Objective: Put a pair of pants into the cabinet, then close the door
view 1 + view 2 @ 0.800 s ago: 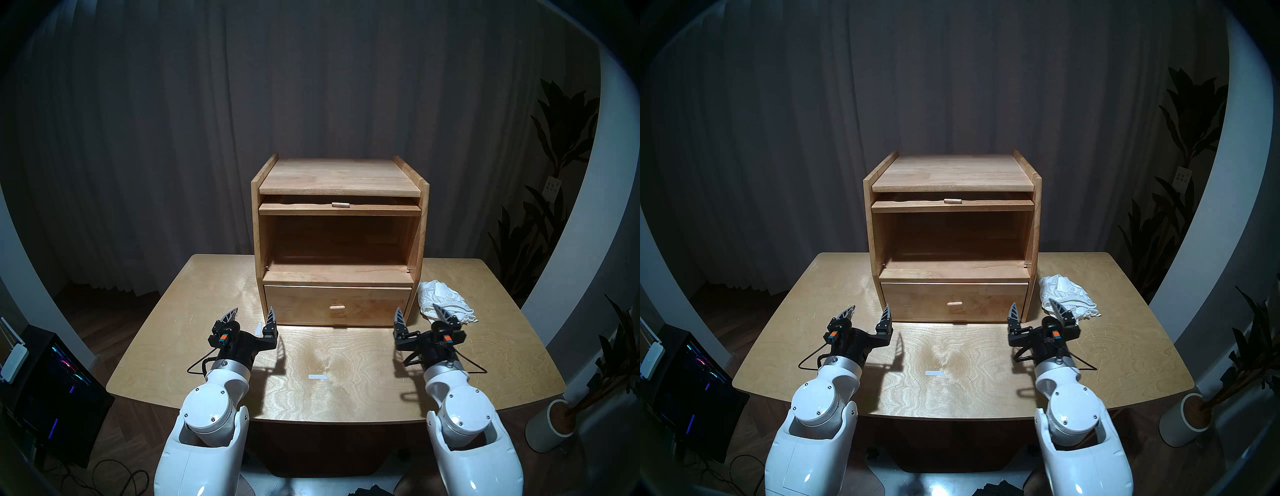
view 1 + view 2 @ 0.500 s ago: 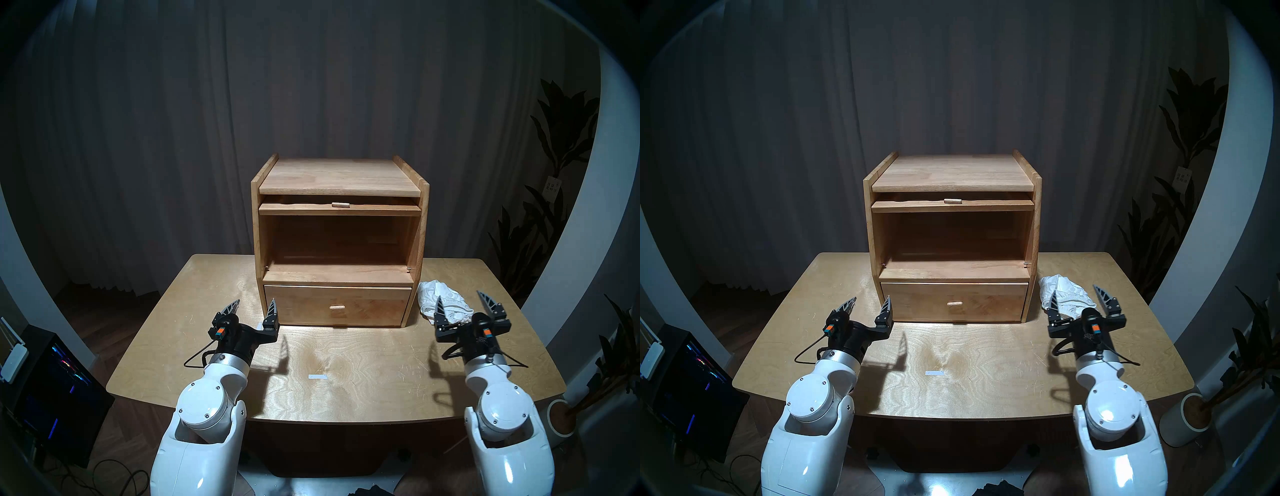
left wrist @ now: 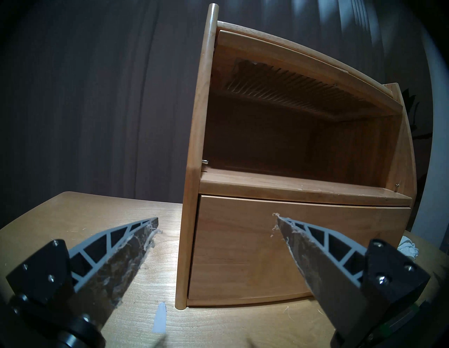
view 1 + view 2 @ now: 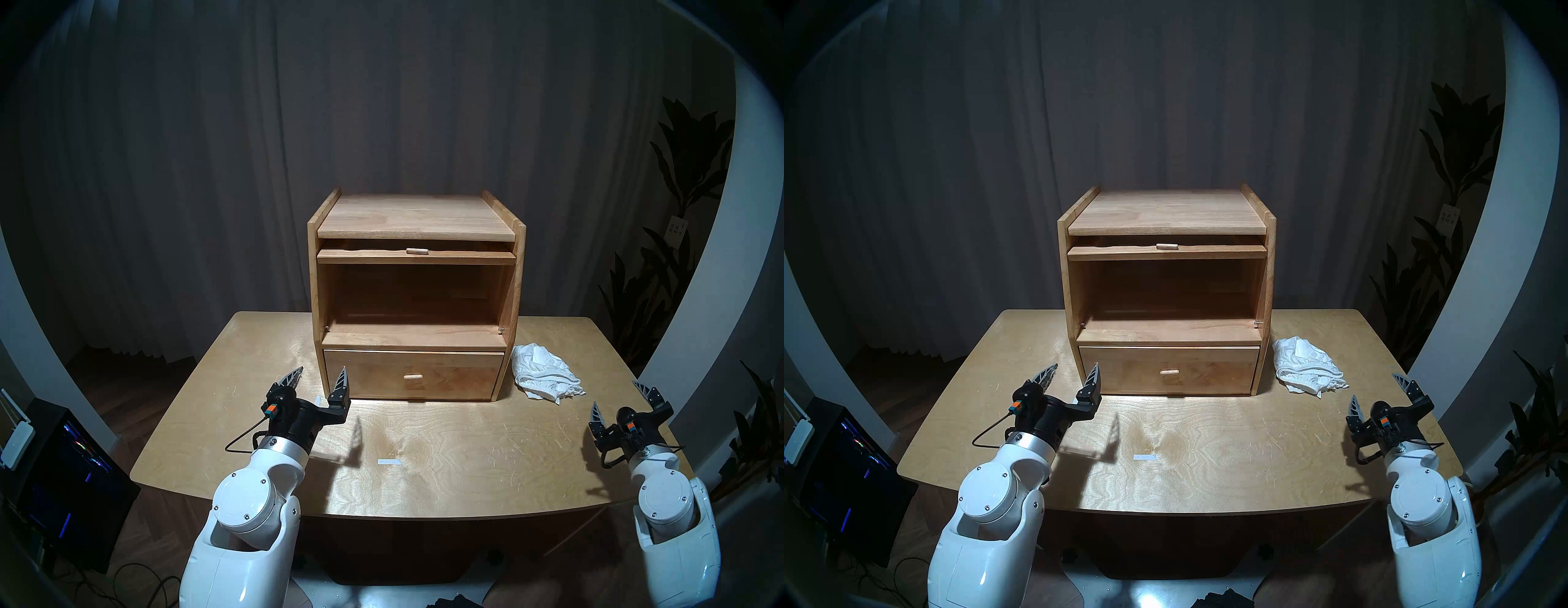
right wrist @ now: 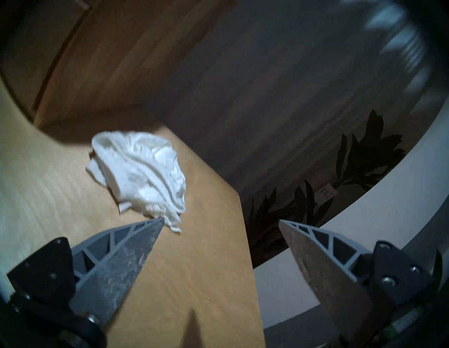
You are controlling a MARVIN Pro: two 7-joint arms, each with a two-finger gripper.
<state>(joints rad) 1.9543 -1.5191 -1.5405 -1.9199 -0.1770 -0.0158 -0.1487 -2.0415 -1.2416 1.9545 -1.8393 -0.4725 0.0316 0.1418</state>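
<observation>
Swung out toward the table's right edge, the right gripper (image 4: 622, 396) is now held spread and empty, near the pair of pants (image 4: 544, 372) lying right of the cabinet (image 4: 415, 293); the left gripper (image 4: 321, 372) is kept unclenched, empty

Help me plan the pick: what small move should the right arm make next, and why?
Probably swing the right gripper forward and inward toward the pants. Its jaws are open and empty, off to the outer side of the white bundle, which lies on the table beside the cabinet. The compartment is already open.
</observation>
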